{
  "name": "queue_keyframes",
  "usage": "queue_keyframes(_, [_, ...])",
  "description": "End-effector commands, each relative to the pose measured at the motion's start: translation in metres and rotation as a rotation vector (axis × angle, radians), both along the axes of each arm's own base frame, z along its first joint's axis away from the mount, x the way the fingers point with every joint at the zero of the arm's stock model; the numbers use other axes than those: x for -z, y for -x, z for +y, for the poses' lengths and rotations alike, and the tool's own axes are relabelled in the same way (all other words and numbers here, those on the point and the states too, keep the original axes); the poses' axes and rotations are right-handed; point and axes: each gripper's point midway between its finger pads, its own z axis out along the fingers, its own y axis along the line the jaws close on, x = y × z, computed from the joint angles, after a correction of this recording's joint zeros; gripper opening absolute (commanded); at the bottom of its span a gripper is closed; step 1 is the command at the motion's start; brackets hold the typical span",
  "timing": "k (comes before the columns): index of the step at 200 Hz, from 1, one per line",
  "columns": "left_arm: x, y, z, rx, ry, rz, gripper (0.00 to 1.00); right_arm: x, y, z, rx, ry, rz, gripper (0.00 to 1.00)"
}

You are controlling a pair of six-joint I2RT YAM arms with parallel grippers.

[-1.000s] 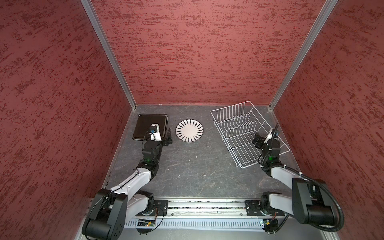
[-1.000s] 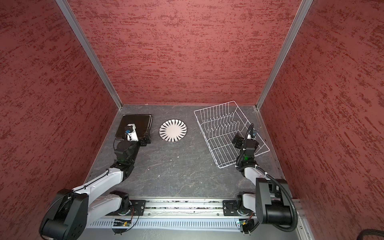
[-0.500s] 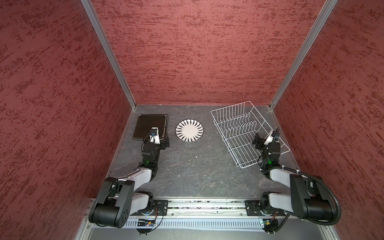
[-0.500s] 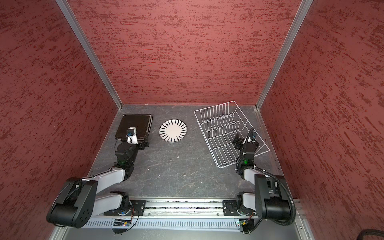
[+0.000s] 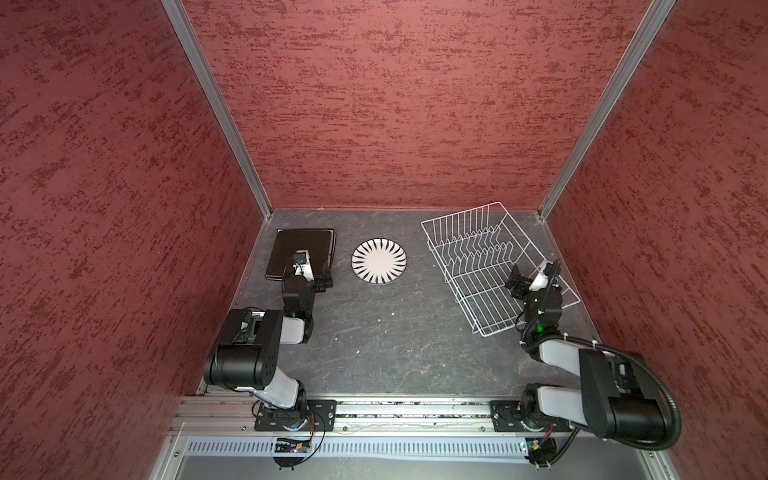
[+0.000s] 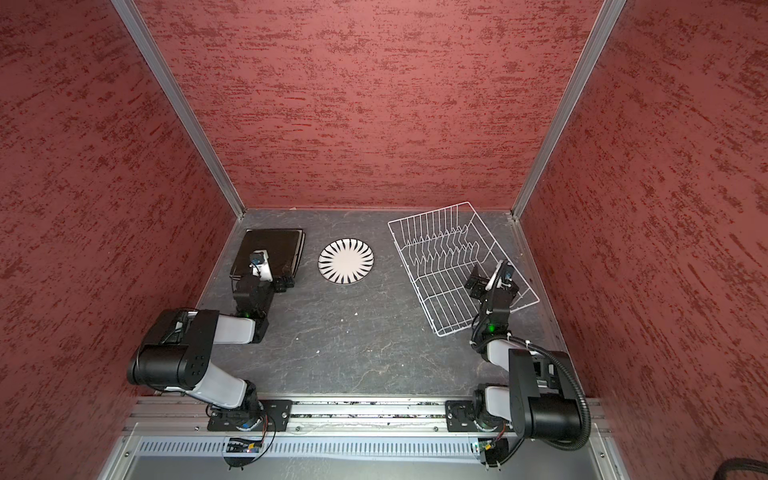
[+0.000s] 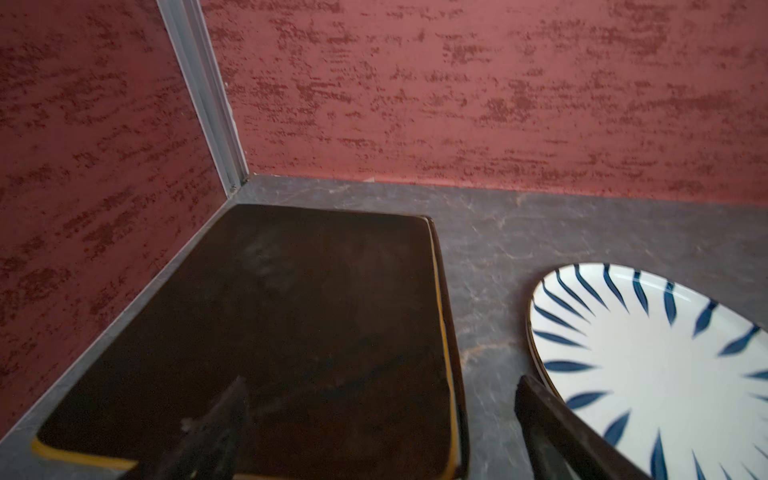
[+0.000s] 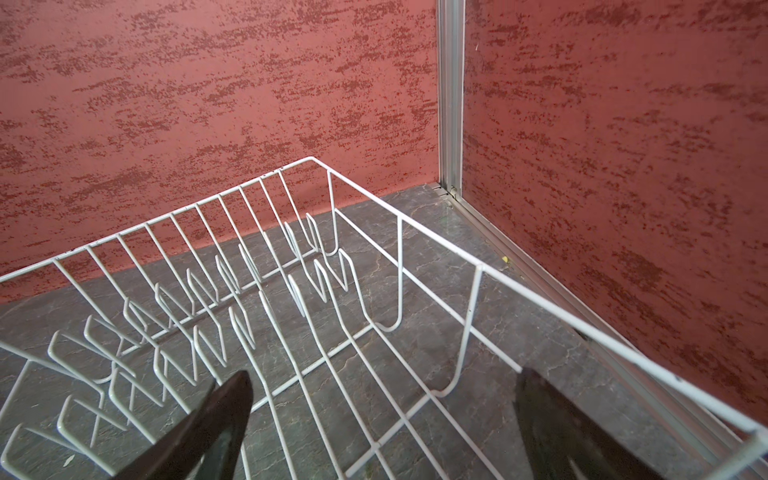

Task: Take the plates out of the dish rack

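Dish rack [image 8: 399, 218], bare-pronged, lies under the wide-apart right pincer [image 8: 384, 380]; left pincer [image 7: 380, 382] likewise apart.

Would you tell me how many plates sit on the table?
2 plainly: black square plate by the far-left corner, round streaked plate beside it. Cream edges under the black one suggest more, hidden.

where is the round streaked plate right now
In a top view the round streaked plate lies flat on the table near the back, between the black square plate on its left and the dish rack on its right.
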Motion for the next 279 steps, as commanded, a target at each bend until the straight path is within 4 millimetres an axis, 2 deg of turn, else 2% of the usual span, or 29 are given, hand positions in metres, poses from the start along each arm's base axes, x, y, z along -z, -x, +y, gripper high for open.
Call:
queue_keyframes(1, [0.012,0.003,-0.002,0.026,0.047,0.054,0.99,-0.011,0.001,-0.002,0.007,0.036,-0.057,0.99])
queue_keyframes(48, [0.011,0.003,-0.002,0.026,0.045,0.057,0.99,-0.004,-0.010,0.009,-0.064,0.056,-0.082,0.99])
queue_keyframes(52, [0.012,0.003,-0.002,0.026,0.044,0.058,0.99,0.005,-0.012,0.011,-0.075,0.056,-0.060,0.99])
queue_keyframes(78, [0.011,0.003,-0.003,0.026,0.043,0.057,1.00,0.014,-0.018,0.023,-0.145,0.081,-0.041,0.99])
queue_keyframes(116, [0.012,0.003,-0.003,0.027,0.043,0.058,0.99,0.019,-0.031,0.023,-0.155,0.079,0.011,0.99])
queue_keyframes(269, [0.012,0.003,-0.002,0.025,0.043,0.057,0.99,0.019,-0.030,0.024,-0.156,0.078,0.012,0.99])
queue_keyframes(279, [0.012,0.003,-0.003,0.026,0.044,0.058,0.99,0.019,-0.032,0.031,-0.199,0.088,0.013,0.99])
